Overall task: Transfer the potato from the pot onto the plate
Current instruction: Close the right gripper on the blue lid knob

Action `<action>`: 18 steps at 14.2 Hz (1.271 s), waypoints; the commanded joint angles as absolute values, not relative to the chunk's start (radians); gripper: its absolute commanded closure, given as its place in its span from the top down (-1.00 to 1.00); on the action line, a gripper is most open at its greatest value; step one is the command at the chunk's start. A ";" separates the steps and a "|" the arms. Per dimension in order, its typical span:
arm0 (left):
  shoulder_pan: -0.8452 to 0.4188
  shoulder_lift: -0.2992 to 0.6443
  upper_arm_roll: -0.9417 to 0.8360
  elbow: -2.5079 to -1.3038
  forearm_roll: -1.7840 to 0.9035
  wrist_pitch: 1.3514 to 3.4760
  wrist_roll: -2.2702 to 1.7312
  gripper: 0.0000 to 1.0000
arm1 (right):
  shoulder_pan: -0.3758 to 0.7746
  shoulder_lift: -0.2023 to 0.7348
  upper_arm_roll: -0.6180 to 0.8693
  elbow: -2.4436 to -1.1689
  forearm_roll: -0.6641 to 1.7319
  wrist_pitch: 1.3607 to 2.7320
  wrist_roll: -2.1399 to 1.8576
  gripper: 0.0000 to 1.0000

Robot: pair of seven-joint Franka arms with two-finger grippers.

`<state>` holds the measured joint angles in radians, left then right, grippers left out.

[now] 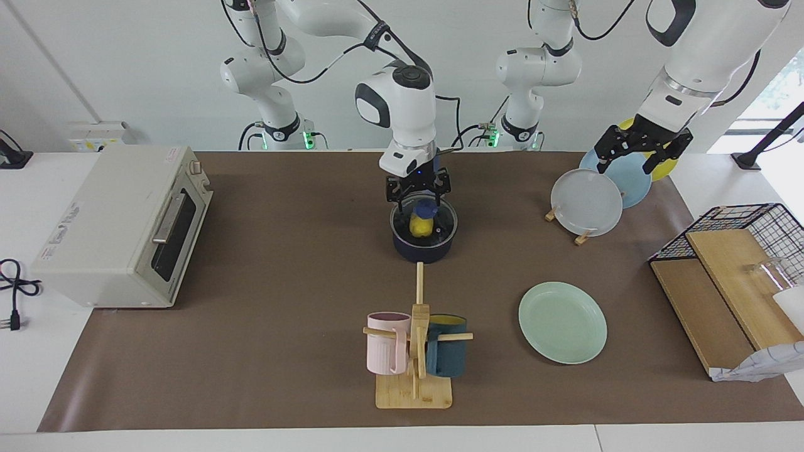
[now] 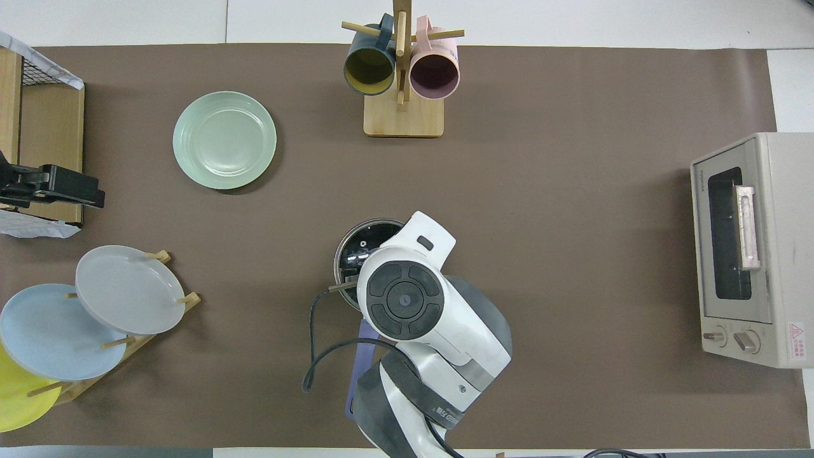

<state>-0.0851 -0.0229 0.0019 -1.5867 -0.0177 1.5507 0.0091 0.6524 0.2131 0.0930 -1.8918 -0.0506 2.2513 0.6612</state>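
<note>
The yellow potato lies inside the dark navy pot under a clear lid with a blue knob. The pot stands mid-table, its blue handle pointing toward the robots. My right gripper hangs open just over the lid, its fingers level with the knob's top and straddling it. In the overhead view the right arm hides most of the pot. The mint-green plate lies empty, farther from the robots and toward the left arm's end. My left gripper waits open above the plate rack.
A wooden rack holds grey-white, light blue and yellow plates. A mug tree with pink and teal mugs stands farther from the robots than the pot. A toaster oven sits at the right arm's end, a wire basket with boards at the left arm's.
</note>
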 commanded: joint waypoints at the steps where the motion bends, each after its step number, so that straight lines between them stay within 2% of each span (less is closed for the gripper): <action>1: -0.083 -0.043 -0.002 -1.606 -0.002 1.542 0.003 1.00 | 0.661 0.247 0.092 -1.856 -0.069 2.258 0.669 1.00; 5: -0.083 -0.043 0.002 -1.606 -0.002 1.542 0.003 1.00 | 0.660 0.250 0.092 -1.856 -0.069 2.267 0.661 1.00; 7: -0.084 -0.043 -0.002 -1.606 -0.002 1.542 0.002 1.00 | 0.658 0.252 0.092 -1.858 -0.069 2.278 0.658 0.89; 11: -0.084 -0.043 -0.002 -1.606 -0.002 1.542 0.002 1.00 | 0.652 0.252 0.092 -1.862 -0.069 2.298 0.615 0.83; 15: -0.084 -0.043 -0.002 -1.606 -0.002 1.542 0.002 1.00 | 0.652 0.252 0.092 -1.870 -0.069 2.313 0.614 0.68; 16: -0.084 -0.043 -0.002 -1.606 -0.002 1.540 0.002 1.00 | 0.652 0.252 0.092 -1.870 -0.069 2.312 0.614 0.61; 17: -0.084 -0.043 -0.002 -1.606 -0.002 1.542 0.002 1.00 | 0.652 0.252 0.092 -1.870 -0.069 2.312 0.614 0.45; 18: -0.084 -0.043 -0.002 -1.606 -0.002 1.542 0.002 1.00 | 0.652 0.252 0.092 -1.867 -0.069 2.312 0.612 0.19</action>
